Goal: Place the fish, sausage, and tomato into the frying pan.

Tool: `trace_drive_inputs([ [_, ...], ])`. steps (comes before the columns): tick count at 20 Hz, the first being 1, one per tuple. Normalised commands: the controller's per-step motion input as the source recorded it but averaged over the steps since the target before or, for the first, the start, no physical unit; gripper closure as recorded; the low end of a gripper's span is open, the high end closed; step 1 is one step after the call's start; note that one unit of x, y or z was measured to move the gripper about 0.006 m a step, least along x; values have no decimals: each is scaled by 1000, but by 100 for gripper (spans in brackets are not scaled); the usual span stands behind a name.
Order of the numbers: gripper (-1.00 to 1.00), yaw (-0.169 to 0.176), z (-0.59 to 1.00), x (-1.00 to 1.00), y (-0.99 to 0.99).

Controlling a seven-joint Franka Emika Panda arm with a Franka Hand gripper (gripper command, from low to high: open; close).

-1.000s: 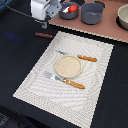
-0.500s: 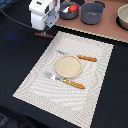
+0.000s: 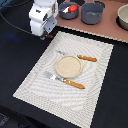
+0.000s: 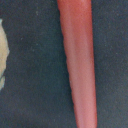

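Note:
The frying pan (image 3: 68, 14) sits at the back on the brown board. The red tomato (image 3: 73, 8) lies in it. A small white piece beside the tomato looks like the fish (image 3: 65, 8). The sausage (image 3: 49, 36) is a reddish rod on the dark table by the placemat's far corner. It fills the wrist view (image 4: 77, 60), seen very close. My gripper (image 3: 47, 33) is low, right over the sausage. A grey fingertip shows below its white body, but the fingers do not show in the wrist view.
A grey pot (image 3: 92, 13) stands next to the pan and a beige bowl (image 3: 123, 17) at the exterior view's right. A striped placemat (image 3: 95, 95) holds a tan plate (image 3: 67, 66), a knife (image 3: 83, 58) and a fork (image 3: 65, 80).
My gripper has come down and a little forward toward the sausage. Nothing else has moved.

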Motion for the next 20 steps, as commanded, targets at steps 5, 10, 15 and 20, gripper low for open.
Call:
trace_drive_inputs([
  [5, 100, 24, -262, -329, 2],
  [10, 100, 21, -202, -278, 13],
  [15, 100, 23, -197, -222, 38],
  [20, 100, 25, -166, -183, 27],
])
